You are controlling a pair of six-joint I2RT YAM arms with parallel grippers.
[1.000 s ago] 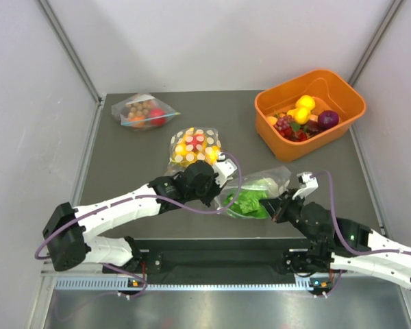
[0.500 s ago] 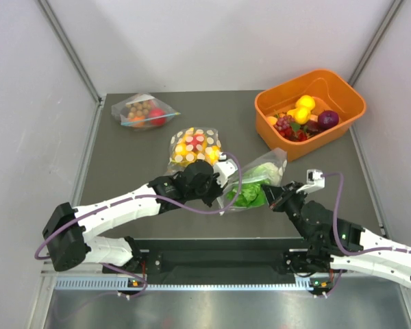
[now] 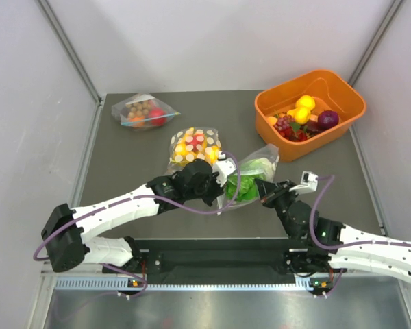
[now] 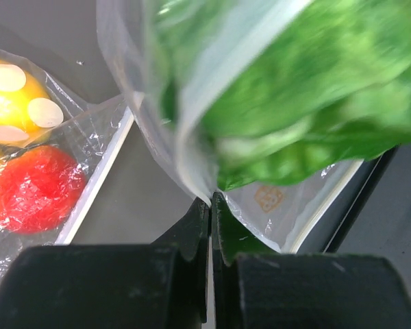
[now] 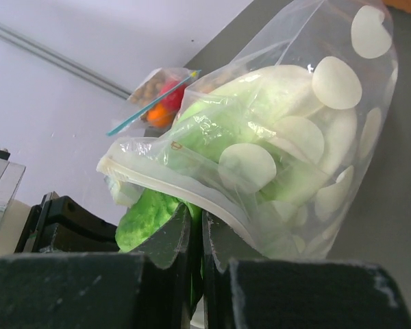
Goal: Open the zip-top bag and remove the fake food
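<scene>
The zip-top bag (image 3: 264, 159), clear with white dots, is held up between both grippers just near of the table's middle. The ruffled green lettuce (image 3: 248, 182) fills it. My left gripper (image 3: 222, 180) is shut on a plastic edge of the bag (image 4: 157, 123), with the lettuce (image 4: 315, 89) just above its fingers (image 4: 210, 205). My right gripper (image 3: 262, 187) is shut at the bag's open mouth (image 5: 197, 216), under the zip strip. There the lettuce (image 5: 140, 219) bulges out of the bag (image 5: 329, 137). A round purple piece (image 3: 327, 118) lies in the orange bin.
A dotted bag of yellow and red pieces (image 3: 194, 145) lies just behind my left gripper and shows in the left wrist view (image 4: 27, 171). A plain bag of brown balls (image 3: 140, 111) lies at the back left. The orange bin (image 3: 294, 147) of fruit stands at the back right.
The bag has been raised slightly and now stands tilted further back. My right gripper moved left and away with it. The left arm barely moved.
</scene>
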